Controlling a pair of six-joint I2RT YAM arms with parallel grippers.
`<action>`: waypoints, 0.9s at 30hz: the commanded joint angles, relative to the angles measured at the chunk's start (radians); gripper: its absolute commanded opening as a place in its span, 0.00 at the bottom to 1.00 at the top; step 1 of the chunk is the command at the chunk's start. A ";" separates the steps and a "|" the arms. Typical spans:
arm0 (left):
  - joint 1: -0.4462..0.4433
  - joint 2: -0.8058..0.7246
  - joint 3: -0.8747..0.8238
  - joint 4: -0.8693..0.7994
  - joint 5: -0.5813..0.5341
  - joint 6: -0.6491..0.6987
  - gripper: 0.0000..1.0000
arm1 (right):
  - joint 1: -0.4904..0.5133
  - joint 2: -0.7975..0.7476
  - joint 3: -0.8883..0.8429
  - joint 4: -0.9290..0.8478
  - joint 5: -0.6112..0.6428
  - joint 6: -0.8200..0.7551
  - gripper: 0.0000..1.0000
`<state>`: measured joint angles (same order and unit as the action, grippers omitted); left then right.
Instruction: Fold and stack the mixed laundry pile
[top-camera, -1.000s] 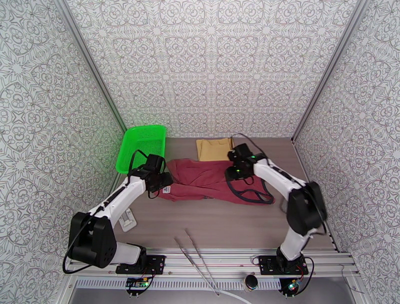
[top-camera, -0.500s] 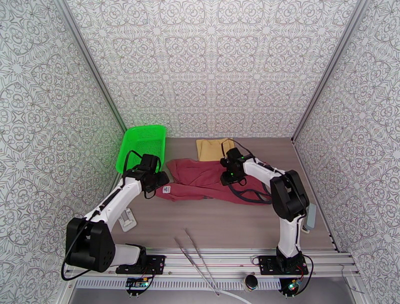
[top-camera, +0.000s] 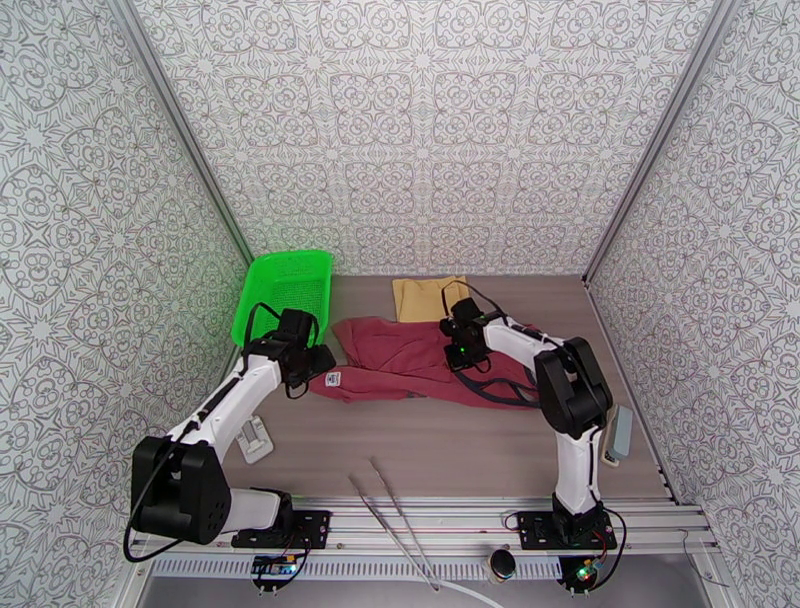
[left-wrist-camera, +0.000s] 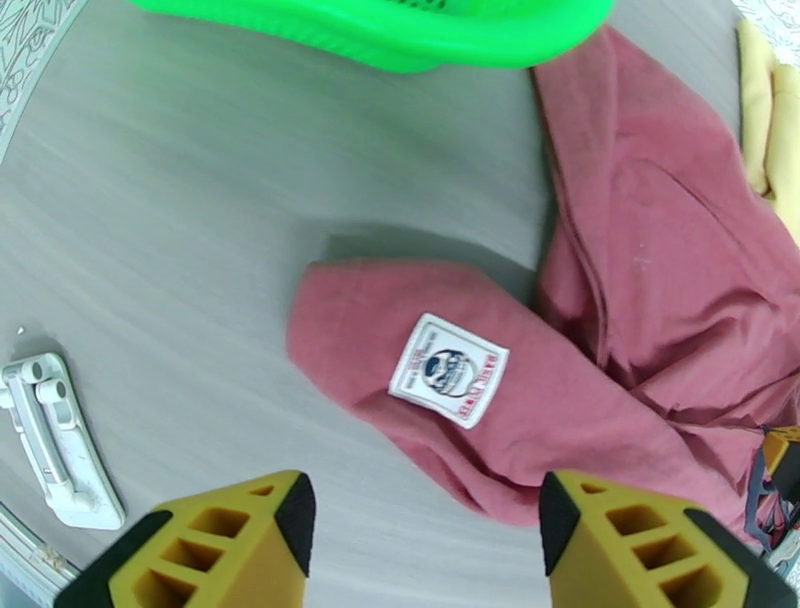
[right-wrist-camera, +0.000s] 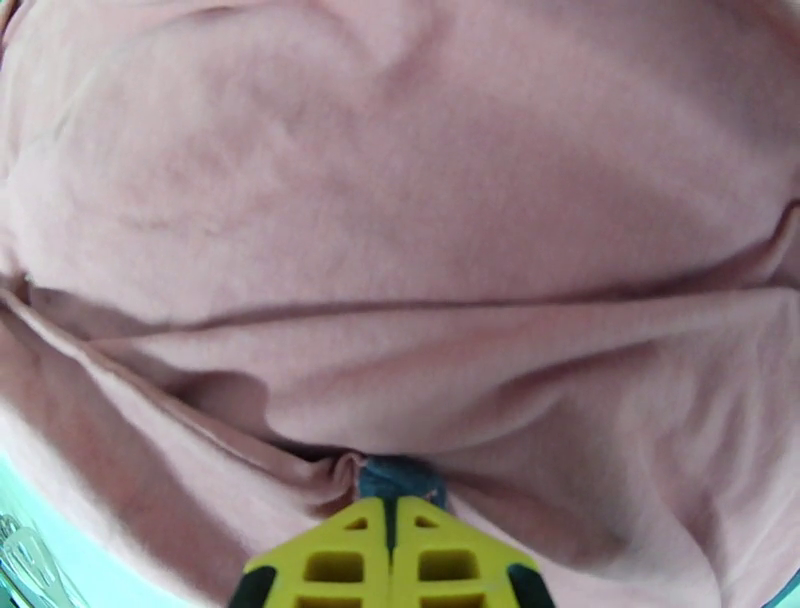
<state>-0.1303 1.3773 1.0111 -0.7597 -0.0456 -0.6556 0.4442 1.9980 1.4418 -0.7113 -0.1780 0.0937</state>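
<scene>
Right wrist view is showing the right pincer (right-wrist-camera: 392, 512) pressed together on a gathered ridge of the soft maroon tank top (right-wrist-camera: 400, 200). A scrap of its navy trim (right-wrist-camera: 402, 478) is poking out just above the yellow fingertips. The knit is lying in long, slack folds around the pinch, which I judge is being taken so that an edge can be lifted and carried over for a fold. From the top external view, the garment is sprawling rumpled across the middle of the grey wood-grain bench (top-camera: 420, 440). Its far edge is lying just beside the plain tan cloth (top-camera: 425, 297), which is resting flat (already squared, it seems) by the back wall. The left pincer (left-wrist-camera: 425, 515) is hanging spread over the top's near-left corner, close to the stitched white label (left-wrist-camera: 449, 370) and gripping nothing, probably placed to take the opposite corner. The bright green plastic mesh basket (left-wrist-camera: 380, 25) is sitting just beyond.
</scene>
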 joint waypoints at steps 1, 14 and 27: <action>0.023 -0.021 -0.048 -0.027 0.006 -0.027 0.65 | -0.001 -0.119 -0.056 -0.010 -0.019 0.020 0.00; 0.065 -0.024 -0.136 0.074 0.064 -0.061 0.82 | 0.060 -0.521 -0.480 -0.059 -0.143 0.171 0.00; -0.018 0.064 -0.109 0.137 0.121 -0.078 0.94 | 0.146 -0.725 -0.759 -0.034 -0.121 0.369 0.00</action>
<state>-0.1242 1.3975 0.8669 -0.6491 0.0414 -0.7300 0.5697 1.2976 0.7193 -0.7479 -0.2932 0.3923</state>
